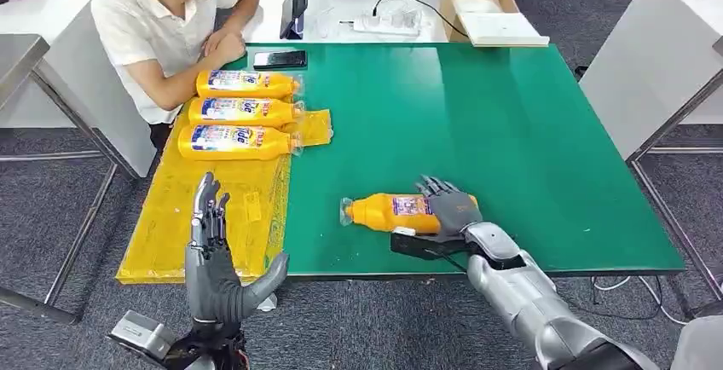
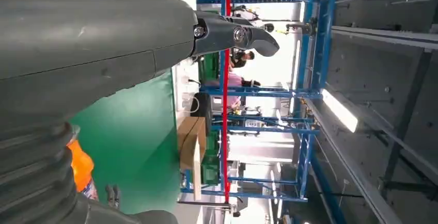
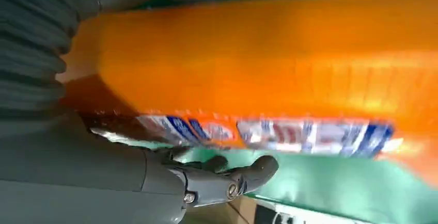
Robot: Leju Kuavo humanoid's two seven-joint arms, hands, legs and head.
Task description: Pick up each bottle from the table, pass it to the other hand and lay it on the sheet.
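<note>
Orange plastic detergent bottle with a blue-and-white label [image 1: 399,212] lying on its side on the green table mat [image 1: 477,123], near the front edge, clear cap pointing toward the yellow plastic sheet [image 1: 170,216]. Covered at its base end by the right hand [image 1: 449,208], dark fingers draped over the top and the thumb low on the near side. Seen in the right wrist view as an orange wall with the fingers [image 3: 227,180] just under the label, green showing between them, so probably closing around it, not yet a firm lift. Left hand [image 1: 213,259] raised over the sheet's near edge, fingers straight up, thumb splayed, holding nothing. Judged step: pickup of the fourth bottle. Next move: tighten the grasp, lift clear, carry toward the waiting left hand for the pass. Farther along the sheet, three matching yellow-orange bottles [image 1: 239,112] laid side by side, caps toward the mat. Beyond those, a seated person in a white shirt [image 1: 166,29], a black phone [image 1: 280,59] and a cardboard box [image 1: 486,8].
</note>
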